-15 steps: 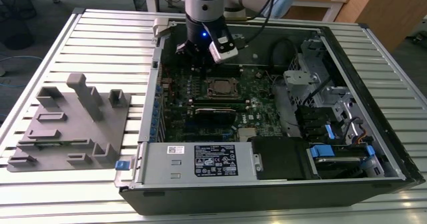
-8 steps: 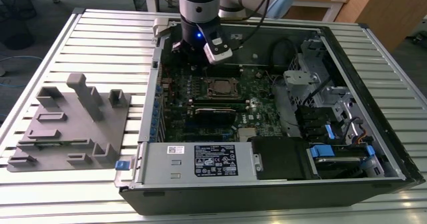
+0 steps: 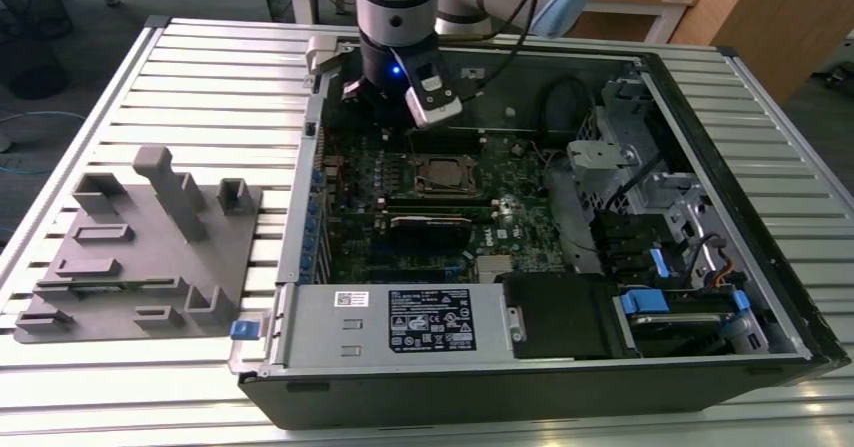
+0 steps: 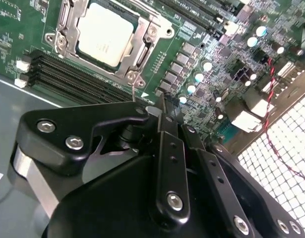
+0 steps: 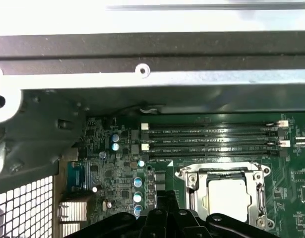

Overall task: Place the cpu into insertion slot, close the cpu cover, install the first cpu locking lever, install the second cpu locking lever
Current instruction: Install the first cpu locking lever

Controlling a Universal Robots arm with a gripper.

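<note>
The cpu [image 4: 105,33] [image 5: 230,196] lies flat in the insertion slot [image 3: 447,175] on the green board, pale silver face up. The cpu cover [image 4: 144,47] [image 5: 193,181] is down around it as a silvery frame. A thin wire lever end [image 4: 134,91] stands up at one corner of the socket. My black gripper [image 4: 161,101] [image 5: 164,201] hovers above the board beside the socket, towards the case's far wall. Its fingers are shut together with nothing between them. In the exterior view the gripper [image 3: 380,102] hangs just beyond the socket.
Long black memory slots [image 5: 212,141] run beside the socket, with the case wall [image 5: 142,54] close behind. A grey power-supply box [image 3: 400,322] fills the near end of the case; drive bays and cables [image 3: 667,257] sit at the exterior view's right. A grey fixture block [image 3: 134,247] stands outside.
</note>
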